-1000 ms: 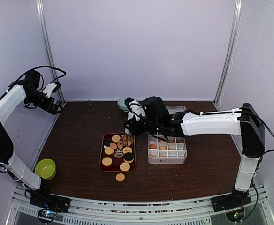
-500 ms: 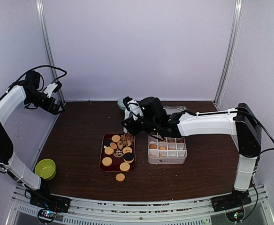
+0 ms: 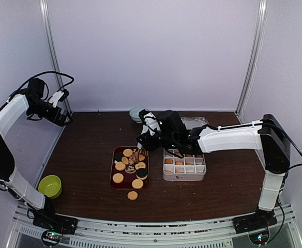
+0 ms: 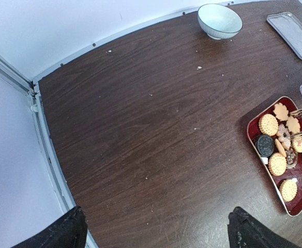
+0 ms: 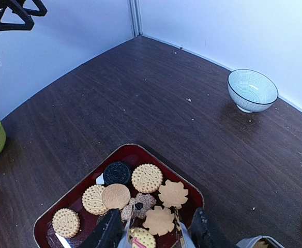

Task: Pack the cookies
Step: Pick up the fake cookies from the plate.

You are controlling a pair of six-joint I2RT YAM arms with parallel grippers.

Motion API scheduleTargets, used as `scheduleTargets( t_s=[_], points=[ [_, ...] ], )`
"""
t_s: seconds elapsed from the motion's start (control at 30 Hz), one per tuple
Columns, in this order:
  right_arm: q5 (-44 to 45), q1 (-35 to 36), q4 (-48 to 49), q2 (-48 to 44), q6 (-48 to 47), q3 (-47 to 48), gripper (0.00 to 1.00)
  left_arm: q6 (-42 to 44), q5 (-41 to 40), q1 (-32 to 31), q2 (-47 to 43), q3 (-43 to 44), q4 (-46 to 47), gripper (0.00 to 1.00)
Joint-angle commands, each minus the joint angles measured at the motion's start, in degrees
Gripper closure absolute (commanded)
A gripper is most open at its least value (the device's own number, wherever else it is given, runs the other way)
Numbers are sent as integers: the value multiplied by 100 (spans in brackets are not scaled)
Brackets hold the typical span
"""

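Cookies [image 3: 118, 177], round and flower-shaped, mostly golden with a few dark ones, lie in a dark red flat tray [image 3: 112, 166] near the middle of the brown wooden table [image 3: 84, 155]. One loose golden cookie [image 3: 133, 195] lies on the wood just beside the tray's near end, between the tray and the table's near edge.

A small lime green bowl [image 3: 50, 186] sits at the near left, close to the left wall. A wide stretch of brown wood lies between it and the tray.

Just to the right of the tray stands a white box with little square cells [image 3: 184, 176]. Some cells hold golden cookies.

The right gripper [image 5: 152, 230] hangs over the far end of the tray, above the flower cookies. Its thin metal fingertips [image 5: 125, 227] are spread apart with a flower cookie between them. I cannot tell if they touch a cookie.

Farther back, a pale blue round bowl [image 3: 137, 113] and a clear flat lid [image 3: 195, 122] sit near the back wall.

The left gripper [image 4: 156, 235] is up high by the left wall, well apart from the tray. Its black fingers [image 4: 63, 235] are wide apart and hold nothing.
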Motion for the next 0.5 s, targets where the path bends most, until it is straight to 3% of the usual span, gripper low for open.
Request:
scheduleTargets(
  t_s=[0.0,0.47],
  points=[
    [265,51,-161,-111,-37,-226,56,47,195,-18,-131,-17,102,2],
    [347,47,-354,-110,-160,252,84,63,212,-24,-140,26,84,2]
  ],
)
